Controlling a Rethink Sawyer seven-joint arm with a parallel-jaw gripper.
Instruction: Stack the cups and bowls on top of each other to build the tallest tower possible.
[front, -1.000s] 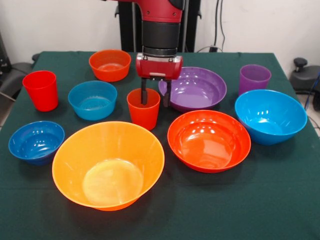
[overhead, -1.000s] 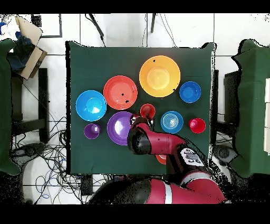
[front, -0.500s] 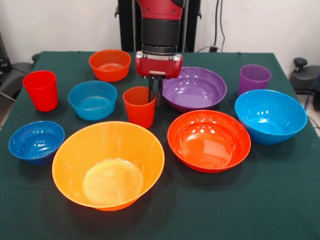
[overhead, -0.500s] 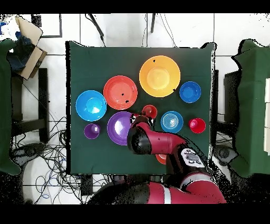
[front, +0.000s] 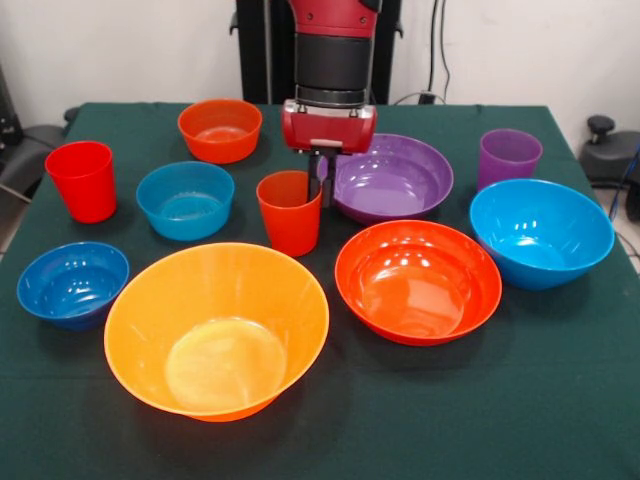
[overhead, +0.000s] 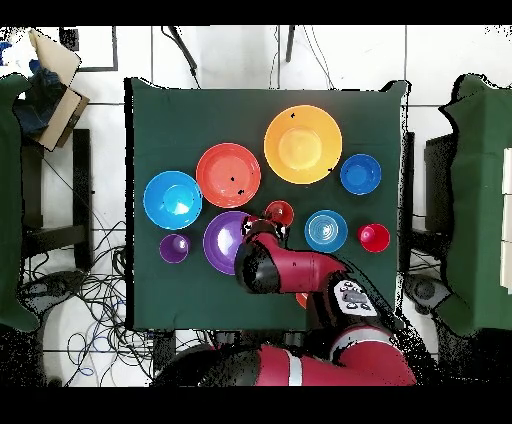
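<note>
The gripper (front: 320, 181) was clamped on the rim of the upright orange-red tapered plastic cup (front: 290, 213), which hung just below it, slightly to the picture's left. The large yellow-orange plastic bowl (front: 217, 330) lay beyond the cup, toward the camera.

Glossy plastic bowls (front: 417, 280) on matt cloth (front: 520, 400)
</note>
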